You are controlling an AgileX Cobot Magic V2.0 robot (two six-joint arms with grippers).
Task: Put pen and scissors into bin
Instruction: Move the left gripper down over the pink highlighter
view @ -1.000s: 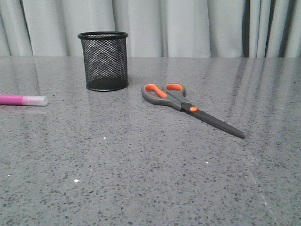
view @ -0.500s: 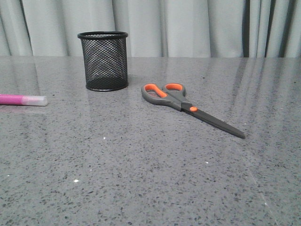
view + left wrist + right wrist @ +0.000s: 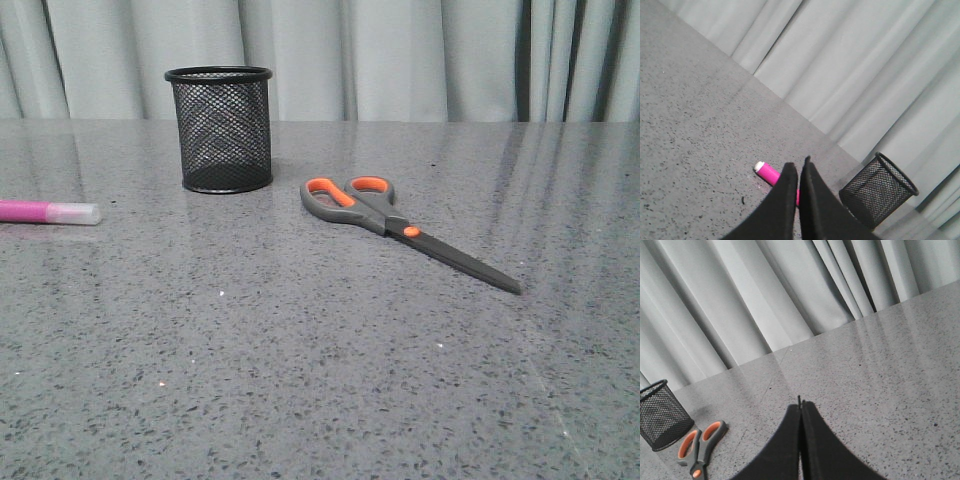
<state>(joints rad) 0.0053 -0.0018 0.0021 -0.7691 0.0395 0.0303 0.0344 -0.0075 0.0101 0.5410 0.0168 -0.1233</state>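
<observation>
The black mesh bin point(image 3: 219, 130) stands upright at the back left of the grey table. The pink pen point(image 3: 48, 212) lies flat at the far left edge, cap toward the bin. The scissors point(image 3: 400, 226) lie closed to the right of the bin, blades pointing front right. No gripper shows in the front view. In the left wrist view my left gripper point(image 3: 799, 165) is shut and empty, above the table, with the pen point(image 3: 769, 174) partly behind its fingers and the bin point(image 3: 877, 195) beyond. In the right wrist view my right gripper point(image 3: 800, 405) is shut and empty, the scissors point(image 3: 697, 447) and the bin point(image 3: 661, 415) off to one side.
Pale grey curtains point(image 3: 400, 55) hang behind the table's back edge. The speckled grey tabletop point(image 3: 300, 370) stretches in front of the objects.
</observation>
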